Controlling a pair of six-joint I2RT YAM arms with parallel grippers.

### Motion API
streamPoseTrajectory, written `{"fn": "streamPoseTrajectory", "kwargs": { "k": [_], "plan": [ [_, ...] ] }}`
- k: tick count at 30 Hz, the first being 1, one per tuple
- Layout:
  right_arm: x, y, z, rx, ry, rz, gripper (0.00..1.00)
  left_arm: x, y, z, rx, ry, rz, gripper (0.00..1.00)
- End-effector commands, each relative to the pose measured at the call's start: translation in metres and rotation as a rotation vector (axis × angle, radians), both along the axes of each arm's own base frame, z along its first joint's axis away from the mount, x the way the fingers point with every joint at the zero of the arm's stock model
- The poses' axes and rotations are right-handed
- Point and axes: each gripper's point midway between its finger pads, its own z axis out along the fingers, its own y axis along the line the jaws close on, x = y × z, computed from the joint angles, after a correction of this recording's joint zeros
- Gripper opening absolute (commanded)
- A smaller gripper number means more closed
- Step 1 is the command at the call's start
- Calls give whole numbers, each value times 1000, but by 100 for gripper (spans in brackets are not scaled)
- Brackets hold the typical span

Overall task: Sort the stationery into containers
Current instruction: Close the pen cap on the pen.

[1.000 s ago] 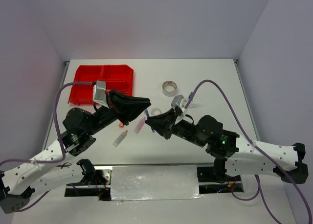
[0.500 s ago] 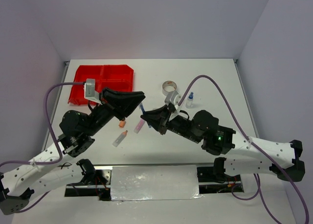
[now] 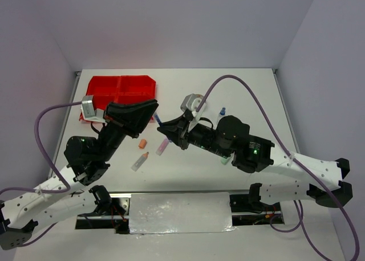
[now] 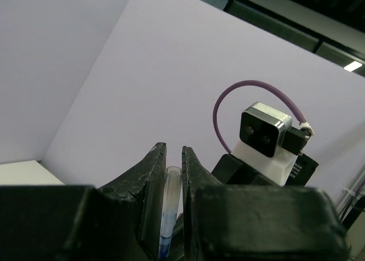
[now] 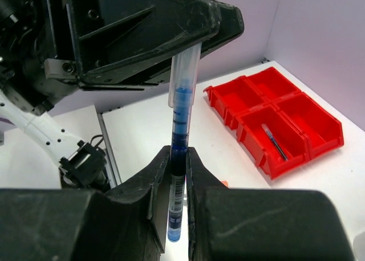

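Left fingers (image 4: 151, 181) and right fingers (image 5: 159, 184) both clamp the thin dark-blue pen (image 5: 178, 130) in mid-air above the counter (image 3: 251, 96), well short of the red tray (image 3: 122, 87), and we judge that pulling apart before one side releases could bend or drop it.

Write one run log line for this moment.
phase: handover; left tool: shut on blue pen; right tool: shut on blue pen; red tray: holds second pen

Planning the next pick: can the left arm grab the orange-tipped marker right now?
Probably not: the left gripper is shut on the blue pen, which the right gripper also clamps. The orange-tipped marker lies uncovered.
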Motion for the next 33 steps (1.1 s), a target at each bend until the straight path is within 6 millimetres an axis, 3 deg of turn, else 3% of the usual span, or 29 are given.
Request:
{"fn": "streamPoseTrajectory", "kwargs": {
  "k": [1,4,7,10,12,13,14,16,17,19,21,24,29,33],
  "plan": [
    [-30,-88,232,740,-270,-1,0,-10,-54,-209,548,391,-168,0],
    [-25,-93,233,781,-232,-24,0,-14,-57,-217,563,403,-179,0],
    [-24,-84,220,750,-211,-13,0,-17,-55,-220,555,406,-182,0],
    [-24,-58,182,626,-204,25,0,-11,-47,-207,555,396,-128,0],
    [-29,-34,139,504,-178,91,0,-8,-39,-185,568,362,-88,0],
    [-35,-30,127,475,-173,127,0,-1,-33,-177,581,347,-32,0],
    [-37,-19,98,412,-150,159,0,1,-29,-152,557,317,-9,0],
    [-47,-11,61,348,-99,225,0,8,-17,-142,591,306,60,0],
    [-47,-11,51,338,-78,222,0,10,-13,-121,569,288,81,0],
    [-45,-13,28,326,-24,207,0,12,-5,-110,565,283,116,20],
    [-44,-13,16,315,9,200,0,13,1,-92,532,267,141,27],
    [-43,-9,-3,284,54,203,0,10,4,-71,481,232,139,46],
    [-38,-7,-25,237,86,171,0,6,0,-49,449,195,114,51],
    [-32,-10,-35,230,106,134,0,2,-3,-41,441,172,85,72]
  ]
}}
